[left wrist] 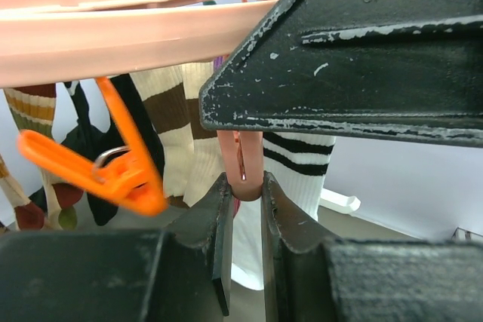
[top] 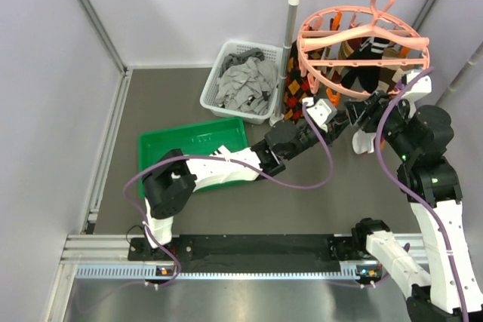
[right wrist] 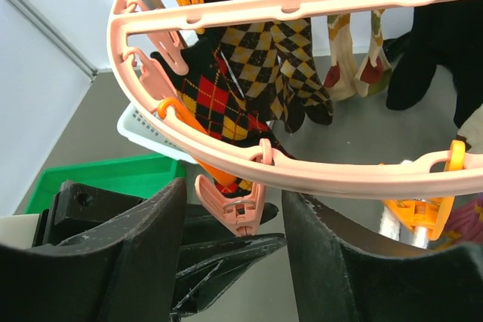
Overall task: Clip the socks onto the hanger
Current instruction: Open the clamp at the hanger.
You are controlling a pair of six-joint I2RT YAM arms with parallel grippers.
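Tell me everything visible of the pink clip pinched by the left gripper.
The pink clip is small, salmon plastic like the hanger rim it hangs from. It points straight down, its lower end pinched between the left gripper fingers. A white sock with black stripes hangs behind it. The open right gripper straddles it without touching.

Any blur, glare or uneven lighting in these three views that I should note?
Left wrist: the orange clip and hanger rim close to the lens are soft. Right wrist: argyle socks crisp. Top external: evenly lit, sharp, no glare.
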